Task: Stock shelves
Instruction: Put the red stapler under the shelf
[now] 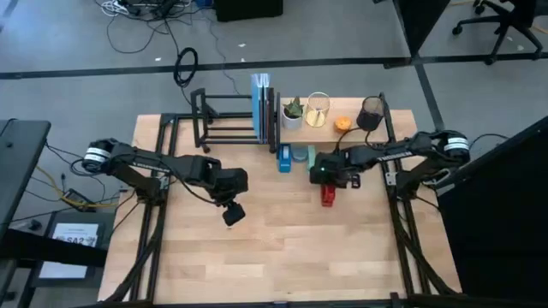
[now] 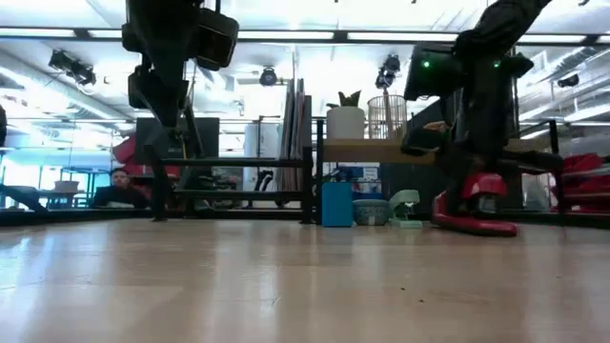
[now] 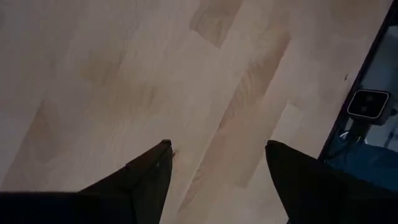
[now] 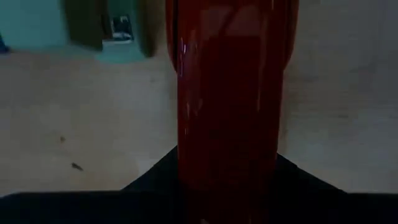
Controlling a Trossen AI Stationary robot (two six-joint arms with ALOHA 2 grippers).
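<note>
The step in hand looked like the setting down of a red stapler [image 1: 329, 195], which lay on the wooden surface [image 1: 282, 257] just right of centre in the high view, in front of the shelves. The right gripper [image 1: 330, 181] had its dark fingers down on either side of the stapler's body; in the right wrist view the red body [image 4: 230, 93] filled the centre of the frame and ran straight between them, so the fingers appeared pinched on it or very nearly so. In the low view the stapler [image 2: 474, 211] sat with its base on the surface, at right of frame, so it was already down.

The two shelves stood at the upper middle of the high view: the black metal rack [image 1: 227, 120] at left, holding upright books [image 1: 262, 107], and the pale plank shelf [image 1: 338, 124] at right, carrying a potted plant [image 1: 293, 113], a wire cup [image 1: 318, 109], an orange ball [image 1: 342, 124] and a dark mesh cup [image 1: 372, 113]. A blue box [image 1: 283, 158] sat in front, under the plank.

The left gripper [image 1: 233, 214] waited over bare wood left of centre, fingers spread and empty.

The next move probably called for a short slide back along the table toward the row in front of the shelf, then a release there, clear of the blue box.
</note>
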